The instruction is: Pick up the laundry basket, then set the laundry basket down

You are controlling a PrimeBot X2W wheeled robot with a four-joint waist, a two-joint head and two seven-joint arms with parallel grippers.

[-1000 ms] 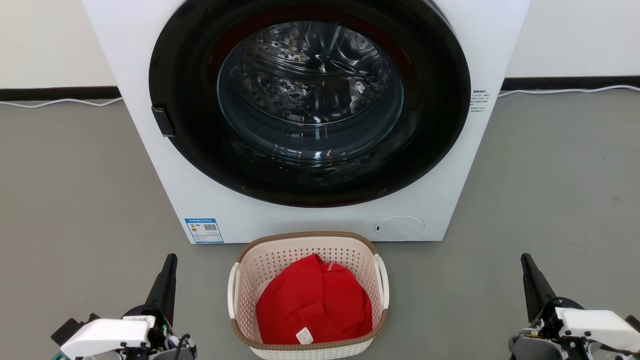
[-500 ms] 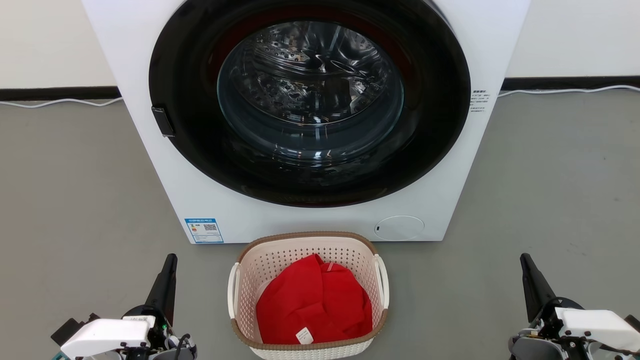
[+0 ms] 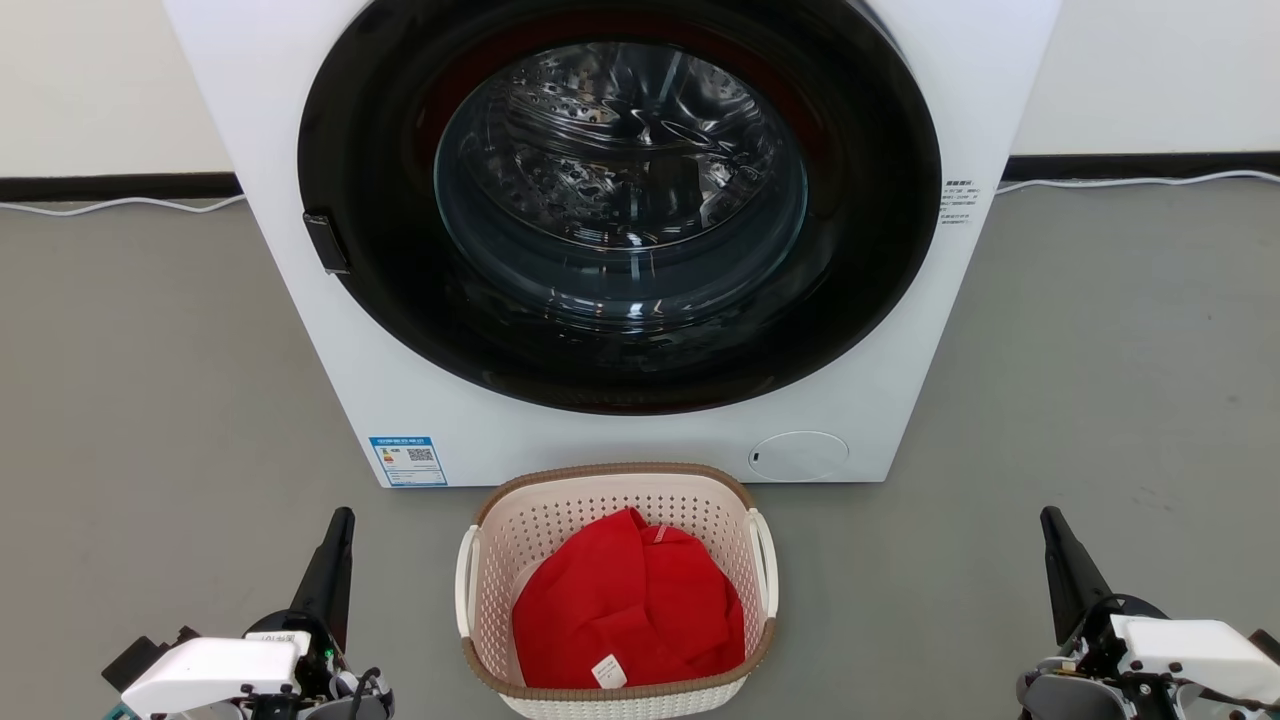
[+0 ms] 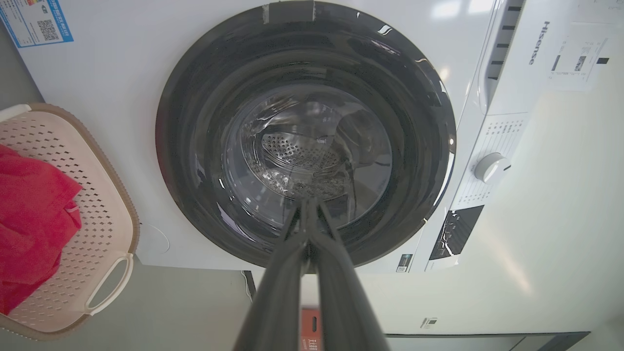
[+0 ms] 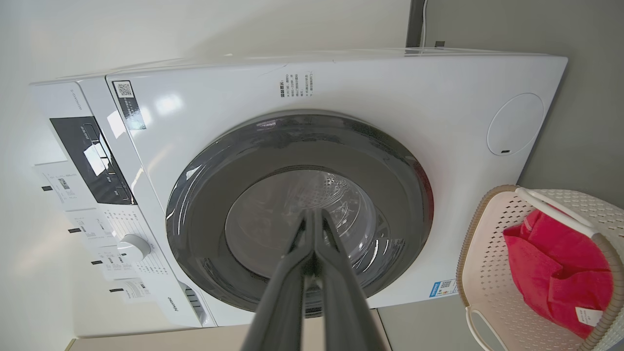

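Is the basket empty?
No. A crumpled red cloth lies inside the basket, covering most of its bottom.

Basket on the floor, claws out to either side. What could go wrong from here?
1. The left claw and right claw are shut and well clear of the laundry basket; reaching in shut would likely shove it rather than catch its thin side handles.
2. The basket sits close to the washing machine; a forward nudge could knock it against the front panel.
3. An uneven two-arm lift could tilt it and spill the loose red garment.
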